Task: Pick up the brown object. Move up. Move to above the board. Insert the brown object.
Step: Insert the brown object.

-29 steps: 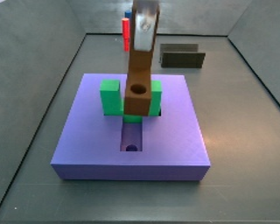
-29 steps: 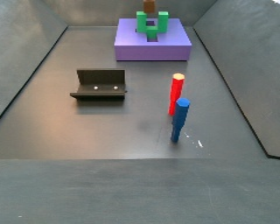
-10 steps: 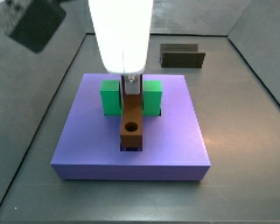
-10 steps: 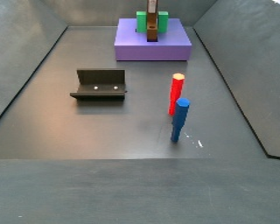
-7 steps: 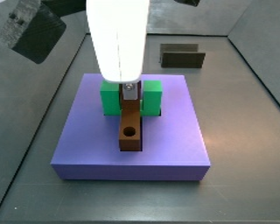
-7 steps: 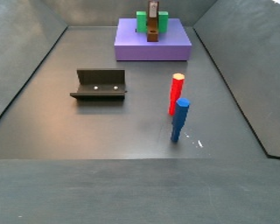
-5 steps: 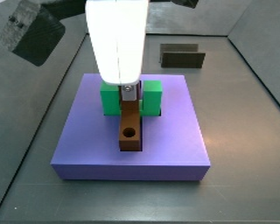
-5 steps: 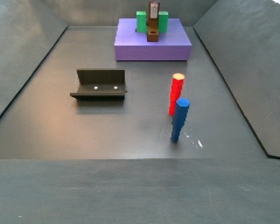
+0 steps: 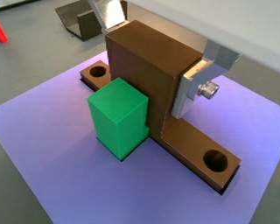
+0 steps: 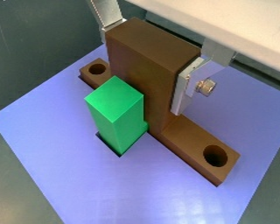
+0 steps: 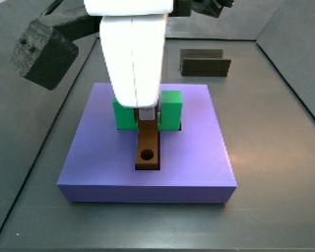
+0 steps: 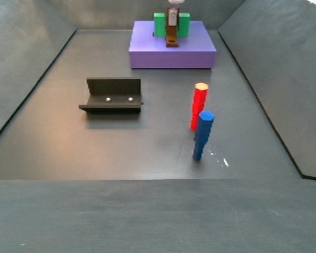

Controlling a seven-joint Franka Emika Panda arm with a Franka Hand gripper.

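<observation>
The brown object (image 9: pixel 166 96) lies seated in the board's (image 10: pixel 60 166) central slot, its long bar down in the groove with a round hole showing at each end and its thick middle block standing between the two uprights of the green U-shaped block (image 10: pixel 116 115); so I judge the pick-up, lift, carry and insertion done, with only letting go and backing away left. The pincer (image 10: pixel 154 54) sits over the middle of the board, at about 12 o'clock from the bar's near hole in a side view, clenched on the brown object's middle block with its silver fingers (image 9: pixel 205 77) flat against the block's sides.
</observation>
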